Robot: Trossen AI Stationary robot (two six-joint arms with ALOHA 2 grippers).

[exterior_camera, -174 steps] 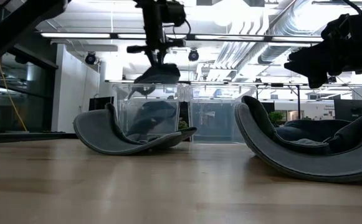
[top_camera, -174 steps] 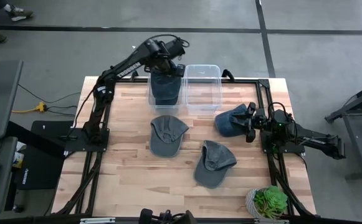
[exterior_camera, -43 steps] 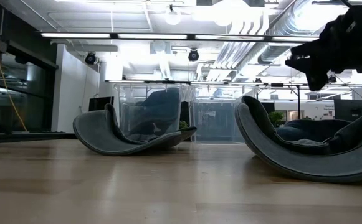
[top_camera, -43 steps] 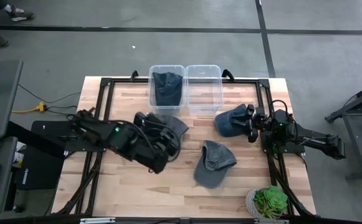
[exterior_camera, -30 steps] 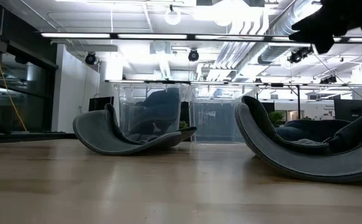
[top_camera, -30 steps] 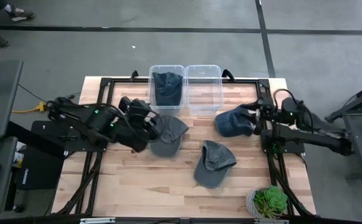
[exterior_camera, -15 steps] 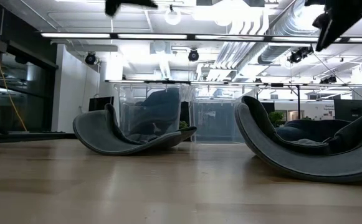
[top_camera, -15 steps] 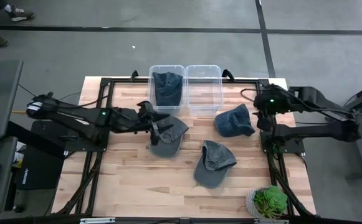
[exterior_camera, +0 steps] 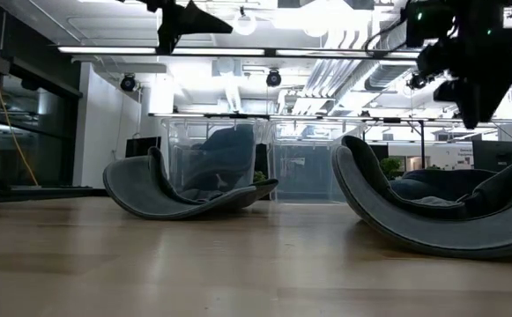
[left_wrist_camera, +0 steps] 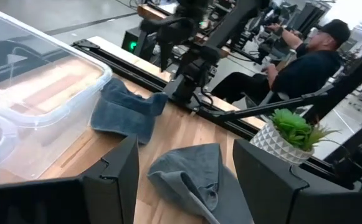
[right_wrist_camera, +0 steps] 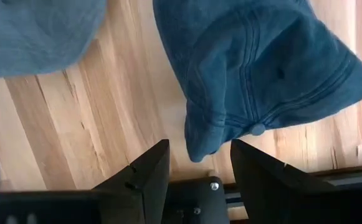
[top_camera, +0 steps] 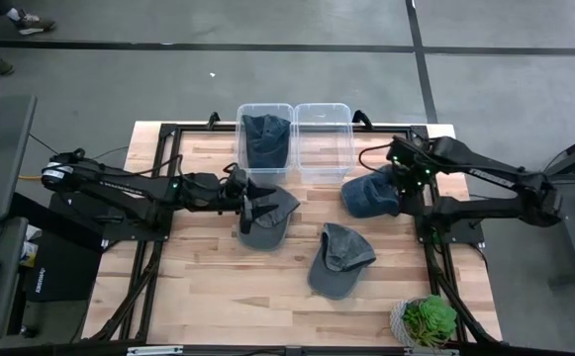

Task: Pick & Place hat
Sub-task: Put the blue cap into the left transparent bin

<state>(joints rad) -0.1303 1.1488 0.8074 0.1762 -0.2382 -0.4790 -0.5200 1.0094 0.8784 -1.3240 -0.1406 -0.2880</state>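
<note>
Three hats lie on the wooden table: a grey one (top_camera: 267, 229) left of centre, a grey one (top_camera: 338, 259) nearer the front, and a blue one (top_camera: 366, 195) at the right. A fourth hat (top_camera: 264, 138) sits in the left clear bin. My left gripper (top_camera: 264, 205) hovers open over the left grey hat, pointing about level toward the table's right, high in the low view (exterior_camera: 185, 18). My right gripper (top_camera: 403, 185) hangs open above the blue hat's right edge (right_wrist_camera: 199, 146), pointing down, with its fingers on either side of that edge in the right wrist view.
Two clear bins stand at the far edge, the right one (top_camera: 324, 140) without a hat. A potted plant (top_camera: 428, 321) stands at the near right corner. Black frame rails run along the table's sides. A person (left_wrist_camera: 311, 62) sits beyond the table's right side.
My left arm has drawn back from the left bin and risen a little, its gripper tipping up from pointing down to about level over the left grey hat. My right gripper has drawn back from the blue hat, risen, then tipped to point down over it. The hat in the left bin has been let go and has settled there; no other hat has moved.
</note>
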